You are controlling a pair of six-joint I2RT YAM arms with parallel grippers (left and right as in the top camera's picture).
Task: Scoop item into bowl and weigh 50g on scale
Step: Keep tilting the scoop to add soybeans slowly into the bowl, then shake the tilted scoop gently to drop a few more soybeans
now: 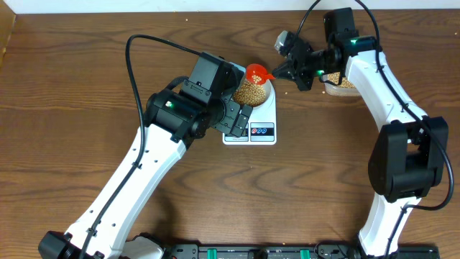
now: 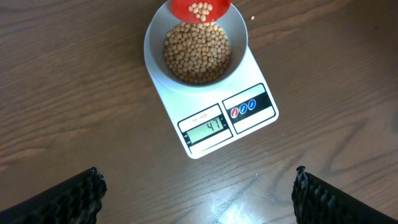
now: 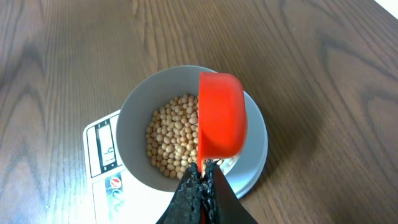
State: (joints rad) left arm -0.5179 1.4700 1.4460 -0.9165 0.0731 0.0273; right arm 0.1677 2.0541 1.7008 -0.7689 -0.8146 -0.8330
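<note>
Right end effector [image 3: 200,186] clamped on scoop [image 3: 221,115], bowl [image 3: 134,112] just ahead of it. Trickle beans [image 3: 171,140] in, since scale [image 2: 261,74] reads short. Left end effector [image 2: 199,196] wide open, empty.

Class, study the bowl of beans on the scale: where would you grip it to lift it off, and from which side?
Probably the bowl rim, pinched from above with one jaw inside and one outside, on the side facing the scale's display. The bowl is round, open-topped and holds loose beans, and the red scoop hangs over the far rim.
</note>
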